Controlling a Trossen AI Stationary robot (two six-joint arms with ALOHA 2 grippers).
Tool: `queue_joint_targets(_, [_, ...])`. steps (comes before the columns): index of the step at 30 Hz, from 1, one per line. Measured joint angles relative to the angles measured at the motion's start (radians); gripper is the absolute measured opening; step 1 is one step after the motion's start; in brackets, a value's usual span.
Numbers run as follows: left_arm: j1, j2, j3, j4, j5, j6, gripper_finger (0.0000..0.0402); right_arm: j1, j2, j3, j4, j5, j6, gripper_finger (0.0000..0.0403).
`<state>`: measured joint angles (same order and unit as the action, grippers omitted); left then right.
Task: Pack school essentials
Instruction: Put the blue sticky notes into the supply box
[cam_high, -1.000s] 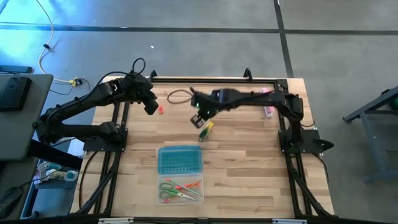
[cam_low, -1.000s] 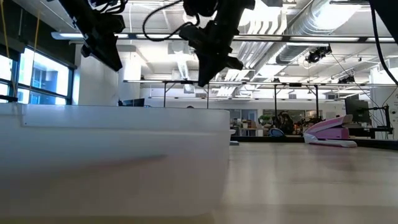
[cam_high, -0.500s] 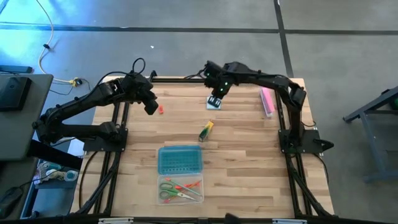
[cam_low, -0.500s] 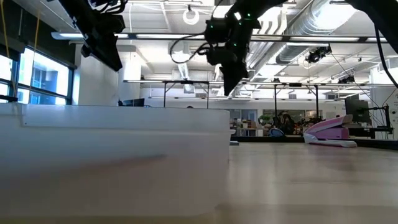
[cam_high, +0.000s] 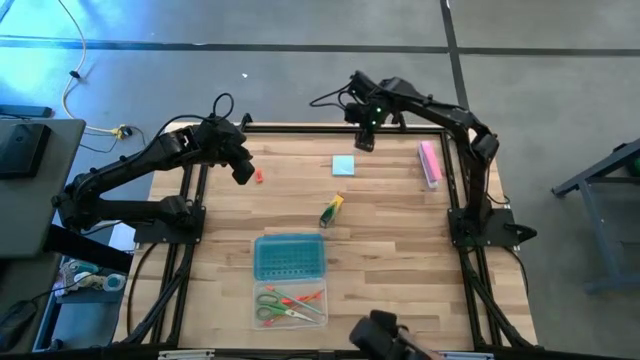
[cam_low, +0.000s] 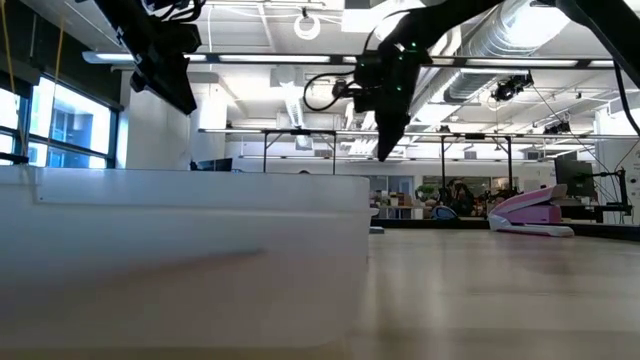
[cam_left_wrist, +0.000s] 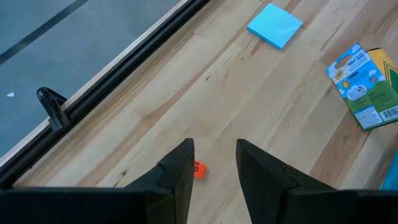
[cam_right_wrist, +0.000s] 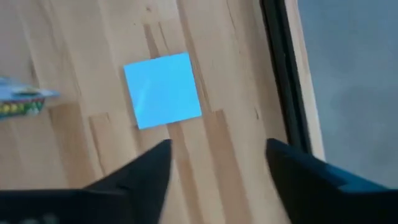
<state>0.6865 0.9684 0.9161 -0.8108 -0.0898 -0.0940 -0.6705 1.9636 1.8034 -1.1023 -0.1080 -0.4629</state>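
Note:
A light-blue note pad (cam_high: 343, 165) lies flat on the table near the far edge; it also shows in the right wrist view (cam_right_wrist: 163, 90). My right gripper (cam_high: 365, 140) (cam_right_wrist: 217, 174) hangs open above the table, just beyond the pad toward the far right, and holds nothing. A yellow-green crayon box (cam_high: 331, 210) lies mid-table. My left gripper (cam_high: 243, 172) (cam_left_wrist: 214, 168) hovers open, high over a tiny red piece (cam_left_wrist: 198, 170) at the far left. Green-handled scissors and orange and green pencils (cam_high: 290, 303) lie in a clear box at the near edge.
An attached teal lid lies open just beyond the clear box, whose white wall (cam_low: 180, 260) fills the low view's left. A pink bar (cam_high: 429, 163) lies at the far right. A black frame rail (cam_left_wrist: 124, 81) runs along the far edge. A dark shape (cam_high: 385, 338) shows at the near edge.
My right gripper has gone from above the crayon box toward the table's far edge and rightward, passing over the note pad. The pad now lies uncovered on the table. My left arm has kept still.

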Motion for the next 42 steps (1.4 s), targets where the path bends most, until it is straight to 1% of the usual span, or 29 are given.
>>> queue_joint_targets(3, [0.000, 0.000, 0.000, 0.000, 0.000, 0.000, 0.0110, -0.011, 0.000, 0.000, 0.013, -0.007, -0.101, 0.0317])
queue_joint_targets(6, [0.000, 0.000, 0.000, 0.000, 0.000, 0.000, 0.0110, -0.016, 0.000, -0.020, 0.064, -0.020, -0.188, 0.0375])
queue_joint_targets(8, [0.000, 0.000, 0.000, 0.000, 0.000, 0.000, 0.0110, -0.016, 0.000, -0.049, 0.093, -0.038, -0.220, 0.0393])
queue_joint_targets(13, [0.000, 0.000, 0.000, 0.000, 0.000, 0.000, 0.0110, -0.005, 0.000, -0.164, 0.198, -0.109, -0.233, 0.0389])
queue_joint_targets(19, [0.000, 0.000, 0.000, 0.000, 0.000, 0.000, 0.0110, 0.031, 0.000, -0.292, 0.351, -0.114, -0.223, 0.0390])
queue_joint_targets(24, [0.000, 0.000, 0.000, 0.000, 0.000, 0.000, 0.0110, 0.064, 0.000, -0.366, 0.485, -0.104, -0.208, 0.0390])
queue_joint_targets(29, [0.000, 0.000, 0.000, 0.000, 0.000, 0.000, 0.0110, 0.082, 0.000, -0.401, 0.542, -0.103, -0.191, 0.0391])
queue_joint_targets(33, [0.000, 0.000, 0.000, 0.000, 0.000, 0.000, 0.0110, 0.085, 0.003, -0.414, 0.546, -0.102, -0.165, 0.0391])
queue_joint_targets(38, [0.000, 0.000, 0.000, 0.000, 0.000, 0.000, 0.0110, 0.089, 0.046, -0.412, 0.550, -0.088, -0.154, 0.0391])
queue_joint_targets(42, [0.000, 0.000, 0.000, 0.000, 0.000, 0.000, 0.0110, 0.098, 0.055, -0.412, 0.560, -0.074, -0.143, 0.0391])
